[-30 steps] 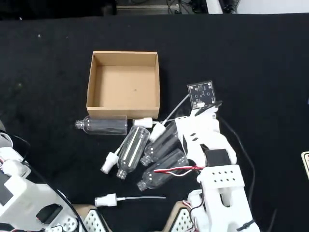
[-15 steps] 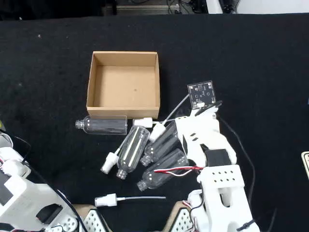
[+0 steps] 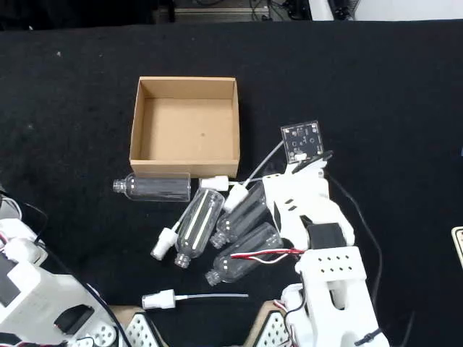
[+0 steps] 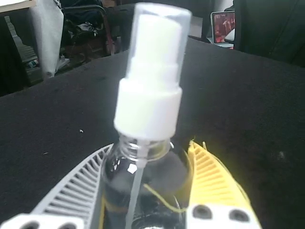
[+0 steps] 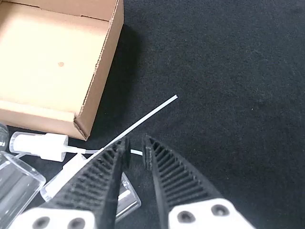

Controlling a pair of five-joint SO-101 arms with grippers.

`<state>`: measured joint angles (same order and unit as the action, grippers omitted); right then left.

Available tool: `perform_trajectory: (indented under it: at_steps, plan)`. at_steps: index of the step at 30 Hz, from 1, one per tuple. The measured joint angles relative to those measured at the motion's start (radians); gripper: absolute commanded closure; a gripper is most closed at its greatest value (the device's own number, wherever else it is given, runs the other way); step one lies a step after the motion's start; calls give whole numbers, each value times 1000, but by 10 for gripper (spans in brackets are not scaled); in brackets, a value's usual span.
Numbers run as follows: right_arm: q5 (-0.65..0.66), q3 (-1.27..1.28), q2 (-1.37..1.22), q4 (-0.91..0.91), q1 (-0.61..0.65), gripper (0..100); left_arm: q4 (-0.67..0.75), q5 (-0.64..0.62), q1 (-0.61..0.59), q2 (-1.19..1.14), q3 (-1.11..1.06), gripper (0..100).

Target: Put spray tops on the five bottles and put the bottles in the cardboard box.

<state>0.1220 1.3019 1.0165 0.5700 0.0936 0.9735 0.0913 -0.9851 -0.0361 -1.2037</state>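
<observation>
Clear glossy plastic bottle point(image 4: 143, 183) with smooth white plastic spray top point(image 4: 150, 86) between the ribbed plastic jaws of the left gripper point(image 4: 147, 152); beyond the right gripper point(image 5: 136, 145), matt brown cardboard box point(image 5: 52, 62) on matt black cloth point(image 5: 228, 71).

The sprayer-topped bottle point(image 4: 157, 172) is cut off below its shoulder.

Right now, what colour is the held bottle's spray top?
White spray top; the left wrist view shows it best.

My black table point(image 3: 391, 87) carries the open box point(image 3: 134, 123). On my side of it lie four bottles point(image 3: 197, 225) on their sides, three bunched together, with loose spray tops point(image 3: 160, 298) among them.
</observation>
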Motion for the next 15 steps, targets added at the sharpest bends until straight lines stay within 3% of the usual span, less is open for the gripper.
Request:
perform_trajectory:
  at_steps: [7, 15]
  plan:
    - [0, 23, 0, -21, 0, 976, -28, -68, 98, 209, -2, 971]
    - [0, 101, 0, -155, 0, 976, -433, -83, 433, 522, 72, 970]
